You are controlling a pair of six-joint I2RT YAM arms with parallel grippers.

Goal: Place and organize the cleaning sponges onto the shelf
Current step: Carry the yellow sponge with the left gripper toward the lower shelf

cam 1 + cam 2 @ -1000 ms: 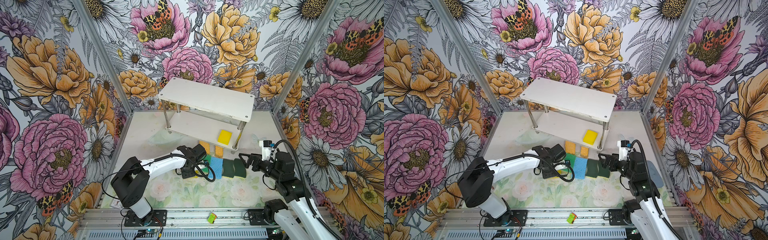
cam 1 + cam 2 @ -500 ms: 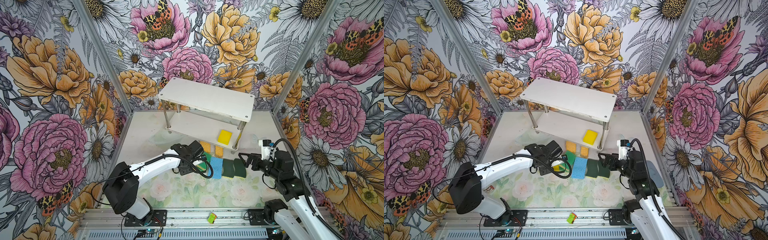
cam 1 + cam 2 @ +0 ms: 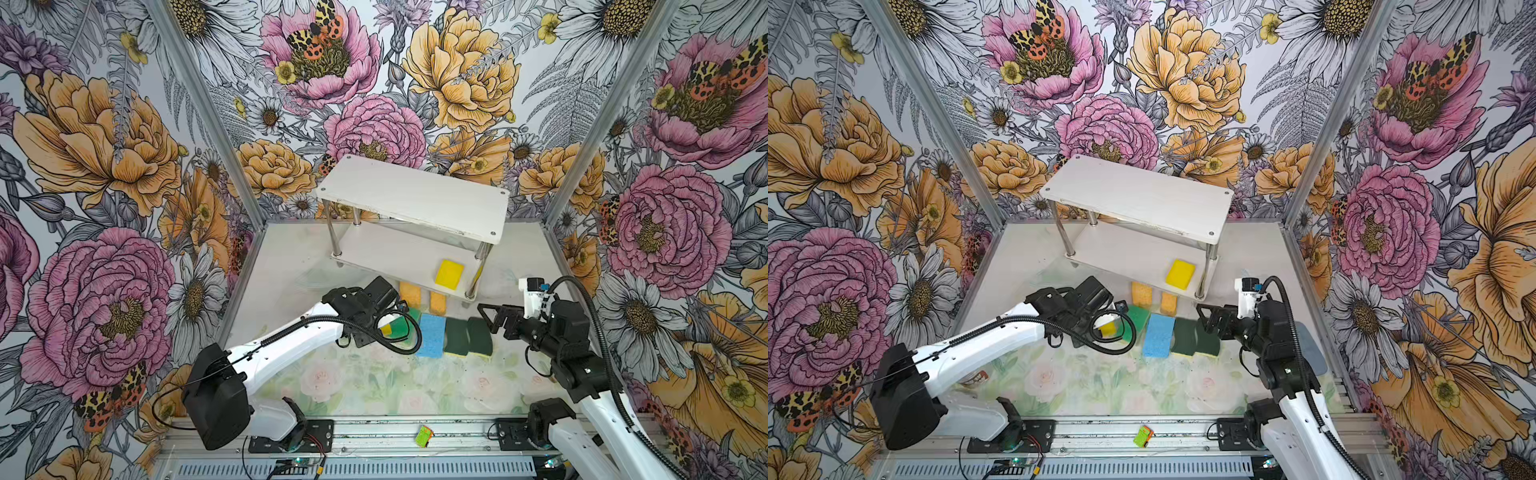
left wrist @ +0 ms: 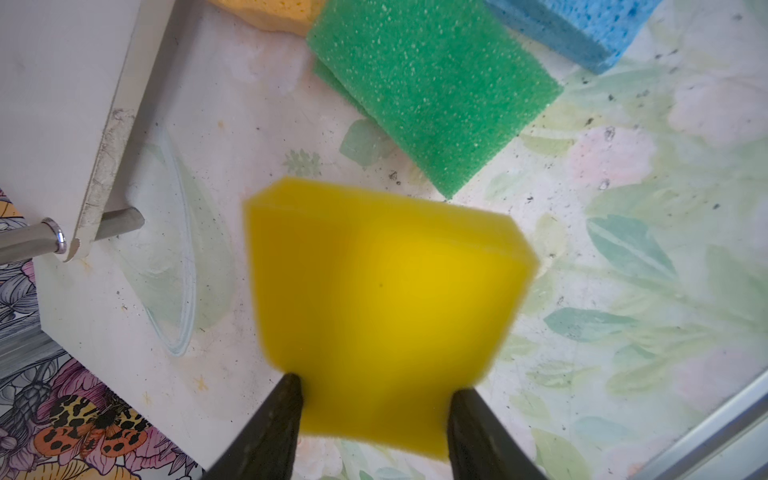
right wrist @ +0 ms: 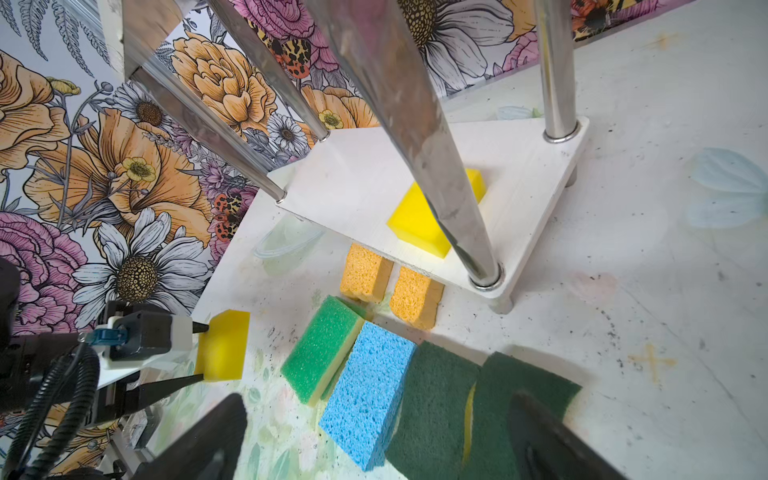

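Yellow sponge [image 3: 449, 274] on shelf [image 3: 415, 203] lower board; L pincer [image 4: 374, 386] grips 2nd yellow sponge [image 4: 382, 291].

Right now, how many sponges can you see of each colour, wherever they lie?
Plain yellow sponges: 2, one on the shelf, one in the left gripper
Orange sponges: 2
Green-topped sponges: 2, overlapping
Light blue sponge: 1
Dark green sponges: 2
Total: 9

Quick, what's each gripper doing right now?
Left gripper: closed on the yellow sponge.
Right gripper: open, holding nothing.
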